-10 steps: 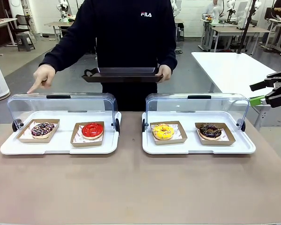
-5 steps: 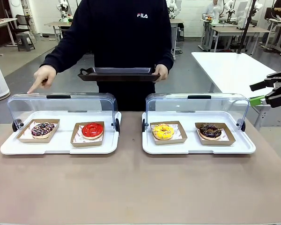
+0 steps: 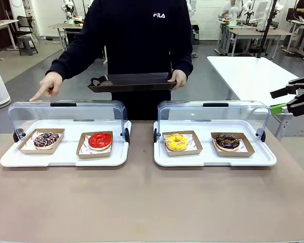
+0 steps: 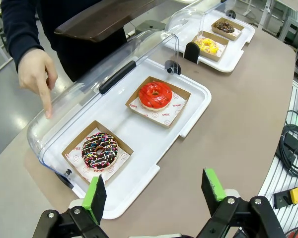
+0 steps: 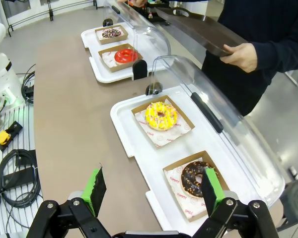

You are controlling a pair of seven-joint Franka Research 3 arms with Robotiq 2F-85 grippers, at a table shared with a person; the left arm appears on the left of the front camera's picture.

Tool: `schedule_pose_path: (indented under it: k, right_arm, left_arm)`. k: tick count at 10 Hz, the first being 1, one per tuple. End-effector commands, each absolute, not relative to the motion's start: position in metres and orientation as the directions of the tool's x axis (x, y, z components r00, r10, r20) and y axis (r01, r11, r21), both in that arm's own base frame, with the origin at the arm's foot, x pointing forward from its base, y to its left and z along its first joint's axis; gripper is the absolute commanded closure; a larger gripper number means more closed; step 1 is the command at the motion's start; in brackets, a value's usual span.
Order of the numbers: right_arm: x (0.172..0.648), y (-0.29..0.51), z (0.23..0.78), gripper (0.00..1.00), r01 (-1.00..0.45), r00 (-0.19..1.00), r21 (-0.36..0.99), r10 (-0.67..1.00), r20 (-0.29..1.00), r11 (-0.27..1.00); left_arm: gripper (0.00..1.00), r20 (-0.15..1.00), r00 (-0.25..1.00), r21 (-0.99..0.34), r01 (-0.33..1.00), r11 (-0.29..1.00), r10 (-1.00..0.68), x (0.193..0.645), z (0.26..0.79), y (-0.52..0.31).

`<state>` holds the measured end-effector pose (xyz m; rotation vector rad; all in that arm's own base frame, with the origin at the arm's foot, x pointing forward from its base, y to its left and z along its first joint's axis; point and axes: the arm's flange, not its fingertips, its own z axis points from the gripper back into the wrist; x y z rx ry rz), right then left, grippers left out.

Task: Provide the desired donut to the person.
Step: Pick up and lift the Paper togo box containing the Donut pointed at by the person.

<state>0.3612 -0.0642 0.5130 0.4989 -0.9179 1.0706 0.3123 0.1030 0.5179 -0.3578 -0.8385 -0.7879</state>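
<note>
At left lid [image 3: 66, 112] — person's hand [image 3: 48, 83] points down over sprinkled donut [image 3: 45, 139] | left gripper [image 4: 154, 187]; right gripper [image 5: 151, 191] — both agape, empty

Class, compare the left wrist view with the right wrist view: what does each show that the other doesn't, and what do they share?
Left wrist view: the open left jaws and the person's pointing hand at the lid beside the sprinkled donut. Right wrist view: the open right jaws and the other hand holding the dark tray. Both: all four donuts and that tray.
</note>
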Motion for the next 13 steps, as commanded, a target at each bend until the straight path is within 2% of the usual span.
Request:
schedule_pose_path:
  k: [1,4,6,9,13]
  right_arm:
    - [0.365,-0.064,0.512,0.00,-0.906,0.158,-0.081,0.510,0.846,0.415]
    - [0.365,-0.064,0.512,0.00,-0.906,0.158,-0.081,0.510,0.846,0.415]
    - [0.365,-0.064,0.512,0.00,-0.906,0.158,-0.081,0.510,0.846,0.415]
    - [0.365,-0.064,0.512,0.00,-0.906,0.158,-0.081,0.510,0.846,0.415]
    - [0.365,-0.064,0.512,0.00,-0.906,0.158,-0.081,0.510,0.846,0.415]
  left_arm:
    - [0.00,0.775,0.414,0.015,0.743,0.669,-0.478,0.312,0.518,0.103]
    - [0.00,0.528,0.510,0.012,0.795,0.606,-0.679,0.345,0.458,0.101]
    - [0.00,0.379,0.449,0.073,0.857,0.510,-0.809,0.365,0.413,0.085]
    - [0.00,0.202,0.333,0.180,0.912,0.369,-0.921,0.387,0.375,0.071]
    - [0.00,0.077,0.182,0.313,0.929,0.197,-0.980,0.414,0.348,0.068]
